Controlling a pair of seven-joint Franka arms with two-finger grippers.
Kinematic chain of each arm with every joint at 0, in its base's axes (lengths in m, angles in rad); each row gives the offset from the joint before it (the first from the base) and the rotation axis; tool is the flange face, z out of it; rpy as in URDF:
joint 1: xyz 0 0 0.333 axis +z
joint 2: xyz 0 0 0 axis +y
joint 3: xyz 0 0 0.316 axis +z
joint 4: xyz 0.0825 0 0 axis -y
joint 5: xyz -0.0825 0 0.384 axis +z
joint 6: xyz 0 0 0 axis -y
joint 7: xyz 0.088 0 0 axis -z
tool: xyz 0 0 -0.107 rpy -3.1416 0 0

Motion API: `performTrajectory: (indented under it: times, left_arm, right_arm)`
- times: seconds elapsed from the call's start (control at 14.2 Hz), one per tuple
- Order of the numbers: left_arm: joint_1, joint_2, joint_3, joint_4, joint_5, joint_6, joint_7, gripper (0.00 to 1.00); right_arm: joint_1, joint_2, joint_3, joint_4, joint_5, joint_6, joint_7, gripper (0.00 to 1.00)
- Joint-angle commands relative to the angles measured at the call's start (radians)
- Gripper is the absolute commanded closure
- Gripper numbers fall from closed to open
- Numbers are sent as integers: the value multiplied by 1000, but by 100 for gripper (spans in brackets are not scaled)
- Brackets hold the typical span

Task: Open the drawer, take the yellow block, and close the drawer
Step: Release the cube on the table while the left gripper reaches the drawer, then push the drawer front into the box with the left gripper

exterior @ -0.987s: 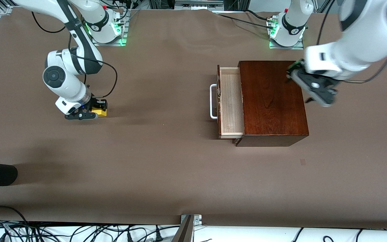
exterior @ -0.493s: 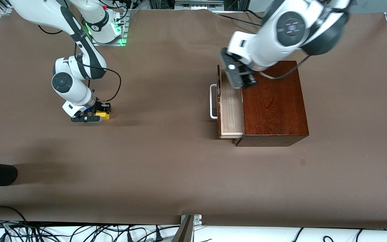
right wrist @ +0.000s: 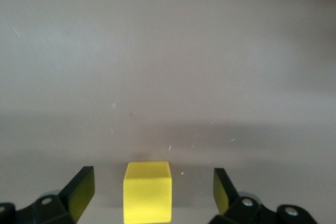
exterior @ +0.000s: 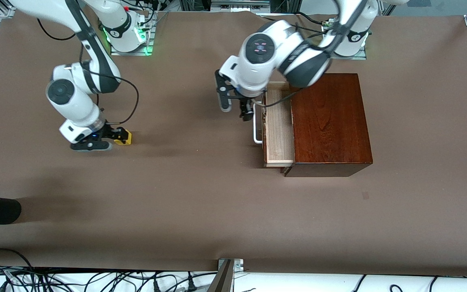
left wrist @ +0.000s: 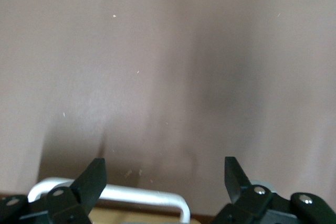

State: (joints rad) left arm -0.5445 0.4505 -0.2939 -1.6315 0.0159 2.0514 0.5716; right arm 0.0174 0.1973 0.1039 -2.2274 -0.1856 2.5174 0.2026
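- The yellow block [exterior: 125, 137] sits on the brown table cover [exterior: 193, 194] toward the right arm's end of the table, well apart from the wooden box [exterior: 330, 121].
- In the front view the block is partly hidden by the right gripper [exterior: 103, 140]; only its upper face and one edge show.
- The right wrist view shows the block [right wrist: 147, 191] whole on its visible faces: it rests flat on the cover, between the two fingertips [right wrist: 80, 188], with a clear gap on either side. The right gripper [right wrist: 152, 192] is spread wide and touches nothing.
- The right gripper is low over the cover, just above the block.
- The drawer [exterior: 278, 126] stands pulled out of the box toward the right arm's end of the table. The front view shows its pale wood floor bare; the left wrist view shows only a strip of its inside.
- The white handle [exterior: 257, 126] is on the drawer's front. In the front view the part of it farther from the camera is right beside the left gripper's finger.
- The left wrist view shows the handle [left wrist: 147, 196] as a rounded white bar close beneath the left gripper [left wrist: 165, 182], with the bare cover filling most of the rest of the picture.
- The left gripper [exterior: 235, 106] is over the cover just in front of the drawer, beside the handle's farther end. Its fingers [left wrist: 93, 178] are spread and hold nothing; whether one touches the handle cannot be told.
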Motion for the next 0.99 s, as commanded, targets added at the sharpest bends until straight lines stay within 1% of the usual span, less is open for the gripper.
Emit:
performTrajectory:
  times: [0.0,0.14,0.21,0.28,0.35,0.42,0.49,0.63,0.78,0.92]
  left_arm:
    - [-2,25,2,22,58,-11,71,0]
    - [6,25,10,6,56,-60,135,0]
    - [12,27,18,-2,58,-77,145,0]
    - [18,30,22,-14,74,-89,145,0]
    - [20,30,28,-19,110,-100,146,0]
    - [23,28,30,-18,148,-121,155,0]
    - [28,28,30,-14,180,-143,165,0]
    - [34,25,32,-13,243,-193,166,0]
    - [37,25,32,-10,289,-253,169,0]
    - [38,25,41,-10,299,-299,171,0]
  right_arm:
    - [-5,-74,16,136,-17,-208,-15,0]
    - [-5,-84,28,292,-3,-395,-73,0]
    - [-5,-87,28,357,14,-446,-119,0]
    - [-5,-88,28,415,52,-501,-149,0]
    - [-5,-91,26,470,99,-569,-167,0]
    - [-5,-99,25,520,127,-636,-181,0]
    - [-5,-108,25,549,130,-688,-180,0]
    - [-5,-149,19,557,135,-726,-180,0]
    - [-5,-185,1,558,182,-776,-183,0]
    - [-5,-202,-23,558,209,-793,-209,0]
